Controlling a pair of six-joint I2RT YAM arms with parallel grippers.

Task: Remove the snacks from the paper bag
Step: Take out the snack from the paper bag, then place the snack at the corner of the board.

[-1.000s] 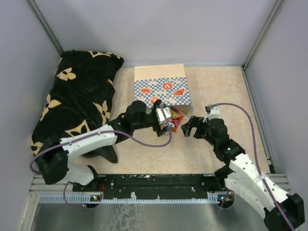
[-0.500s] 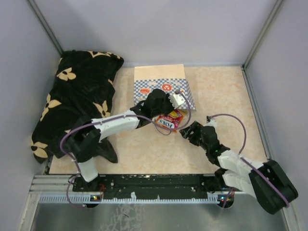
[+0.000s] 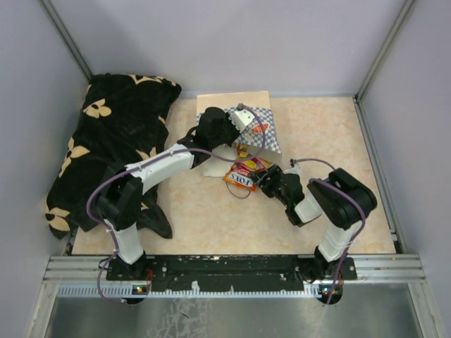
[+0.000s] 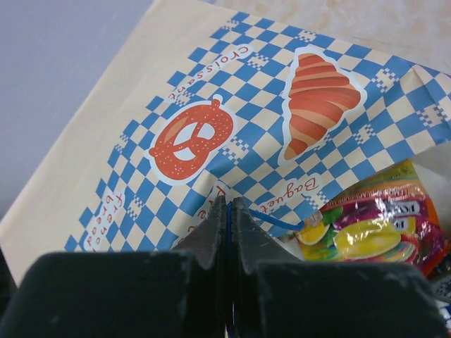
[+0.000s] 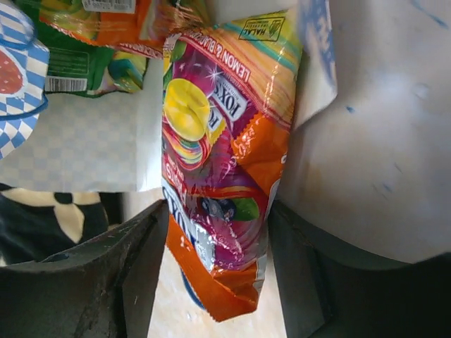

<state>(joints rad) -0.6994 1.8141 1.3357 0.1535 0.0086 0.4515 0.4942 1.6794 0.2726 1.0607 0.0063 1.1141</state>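
The paper bag [image 3: 262,132] lies at the back middle with its mouth raised. My left gripper [image 3: 243,127] is shut on the bag's thin blue cord handle [image 4: 282,222]; in the left wrist view the cord runs between the closed jaws of that gripper [image 4: 229,210], under the pretzel and croissant prints on the bag [image 4: 190,137]. One snack packet sticks out of the mouth. My right gripper [image 3: 263,179] reaches it from the right. In its wrist view that gripper [image 5: 217,215] is closing around an orange and purple packet [image 5: 225,134]. A green packet [image 5: 84,67] lies behind.
A black flower-patterned cloth [image 3: 113,141] covers the left side of the table. Grey walls close in the back and both sides. The arm mounting rail [image 3: 225,271] runs along the near edge. Bare beige tabletop [image 3: 331,134] lies right of the bag.
My left gripper closed on the cord and pulled the bag's mouth up and back. The right gripper moved left to the packets and narrowed around one.
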